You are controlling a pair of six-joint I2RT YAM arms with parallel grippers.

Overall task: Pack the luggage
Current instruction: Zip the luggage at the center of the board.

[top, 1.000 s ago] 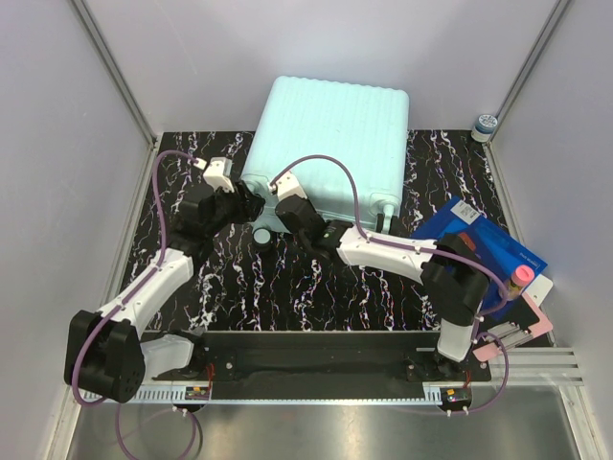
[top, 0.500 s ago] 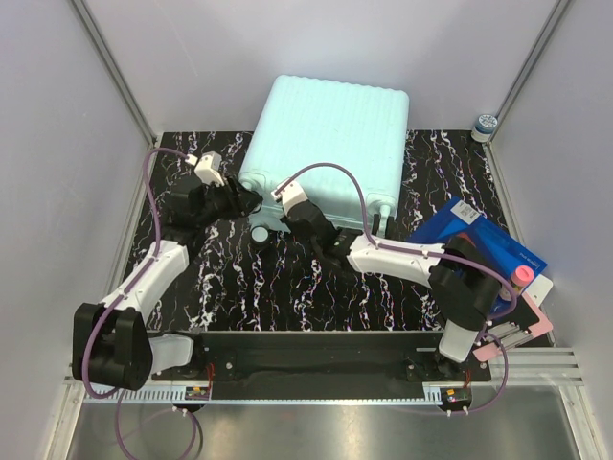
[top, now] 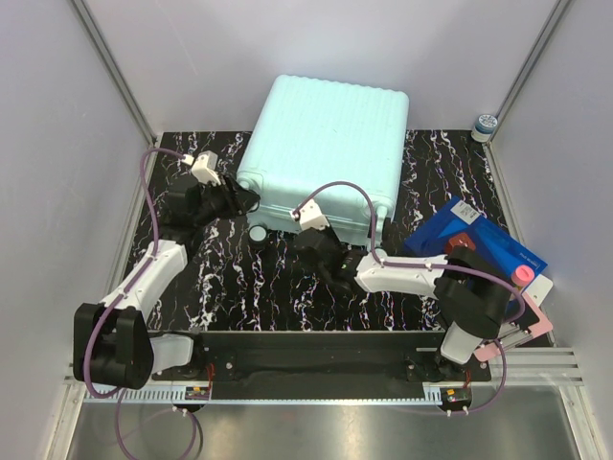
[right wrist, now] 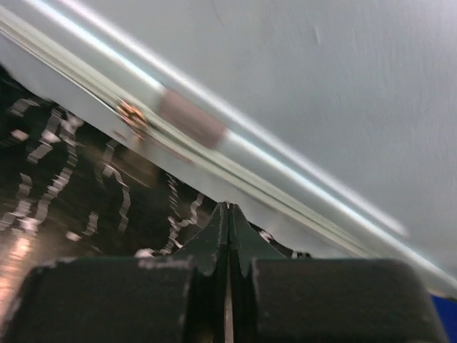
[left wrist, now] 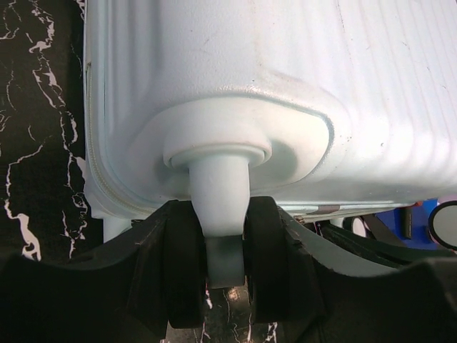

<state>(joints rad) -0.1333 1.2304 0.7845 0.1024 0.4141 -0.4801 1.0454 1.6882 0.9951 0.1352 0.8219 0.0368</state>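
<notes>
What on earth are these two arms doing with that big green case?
Two robot arms are working at a closed mint-green suitcase lying flat on the table. The left gripper is clamped on one corner wheel. The right gripper is shut, holding nothing, pointing at the zip seam on the near side. A blue box lies off to the right.

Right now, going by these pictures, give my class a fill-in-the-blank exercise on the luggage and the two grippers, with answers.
1. The left gripper is clamped on a ____ of the luggage.
2. The right gripper is shut and holds ____.
3. The luggage lies with its shell ____, not open.
4. The blue box lies on the robot's ____ side of the luggage.
Missing words: wheel; nothing; closed; right.
</notes>
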